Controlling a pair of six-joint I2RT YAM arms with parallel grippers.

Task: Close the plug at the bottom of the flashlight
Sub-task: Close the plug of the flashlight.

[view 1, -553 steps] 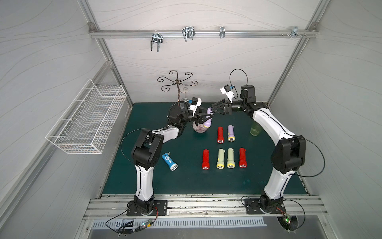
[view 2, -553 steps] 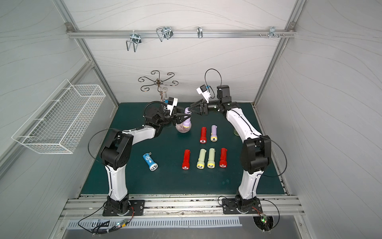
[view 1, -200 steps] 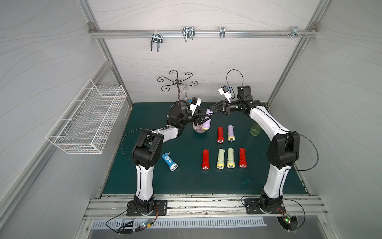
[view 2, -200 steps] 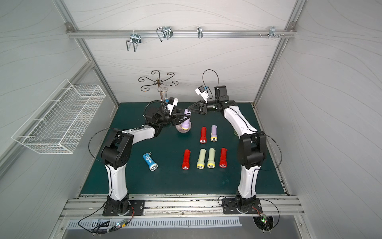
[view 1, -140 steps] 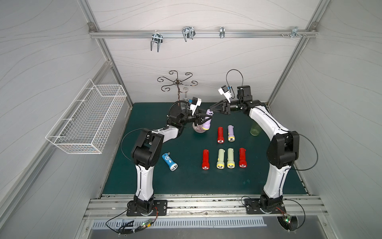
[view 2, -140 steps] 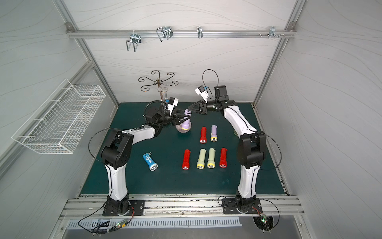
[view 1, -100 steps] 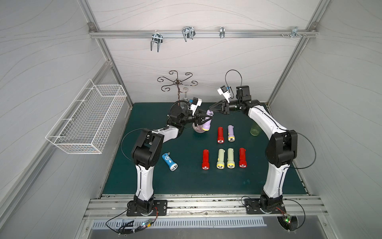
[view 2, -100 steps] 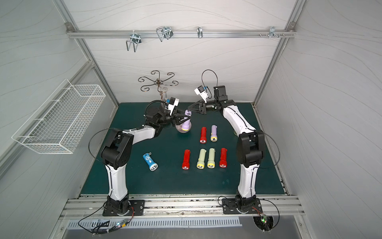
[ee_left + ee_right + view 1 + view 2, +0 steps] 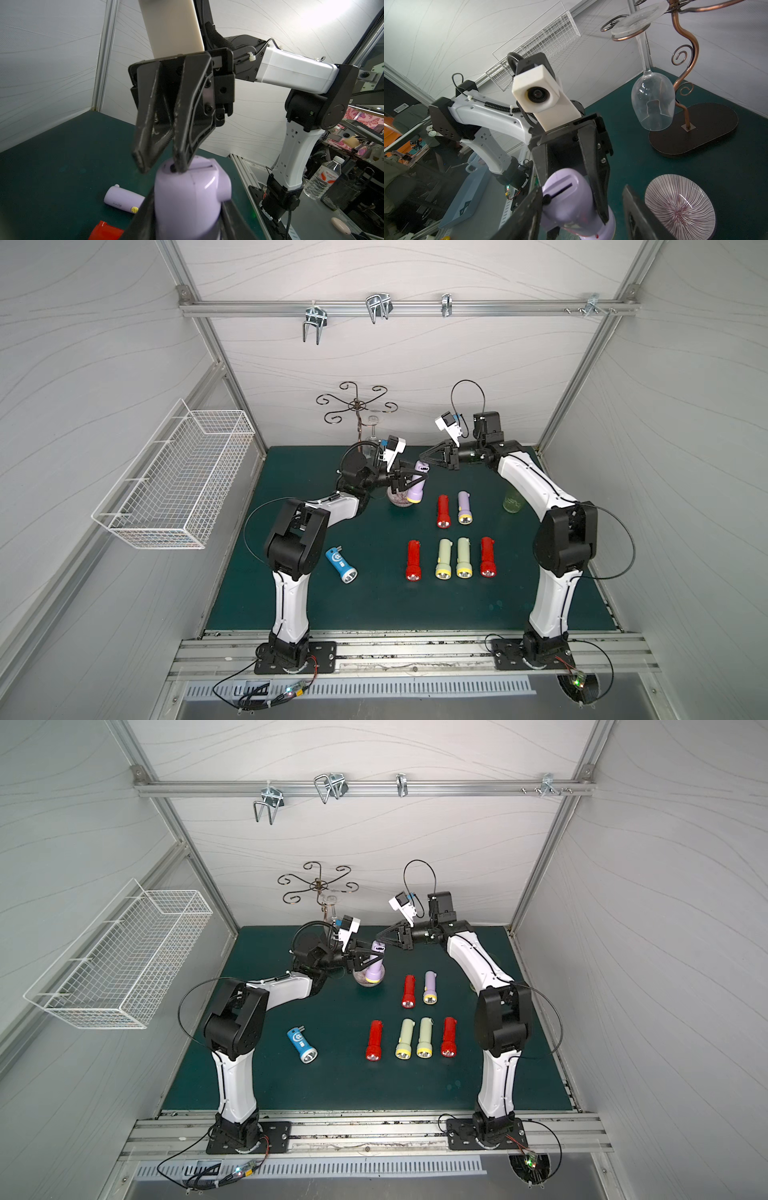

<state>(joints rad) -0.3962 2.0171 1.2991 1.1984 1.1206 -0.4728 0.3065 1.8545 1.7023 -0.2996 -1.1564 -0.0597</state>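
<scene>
A lilac flashlight [image 9: 415,493] [image 9: 373,971] hangs above the green mat at the back, bottom end up. My left gripper [image 9: 420,477] [image 9: 187,225] is shut on its body. Its bottom end [image 9: 560,187] shows a narrow slot and a small black pivot, and I see no prongs standing out of it. My right gripper [image 9: 423,457] [image 9: 161,164] [image 9: 581,187] is open a narrow gap at that end. One of its fingertips [image 9: 180,164] touches the end face by the pivot, while the other stays clear of the flashlight.
A striped bowl [image 9: 395,501] [image 9: 679,205] sits under the held flashlight. Behind it stands a copper rack [image 9: 357,406] with a hanging wine glass [image 9: 652,104]. Several red, lilac and yellow flashlights [image 9: 451,558] and a blue one [image 9: 340,564] lie on the mat. A green cup [image 9: 512,502] stands by the right arm.
My right gripper's jaws have narrowed a good deal and its tips have come onto the flashlight's bottom end. The left gripper has hardly moved, but the flashlight has shifted a little lower, toward the front.
</scene>
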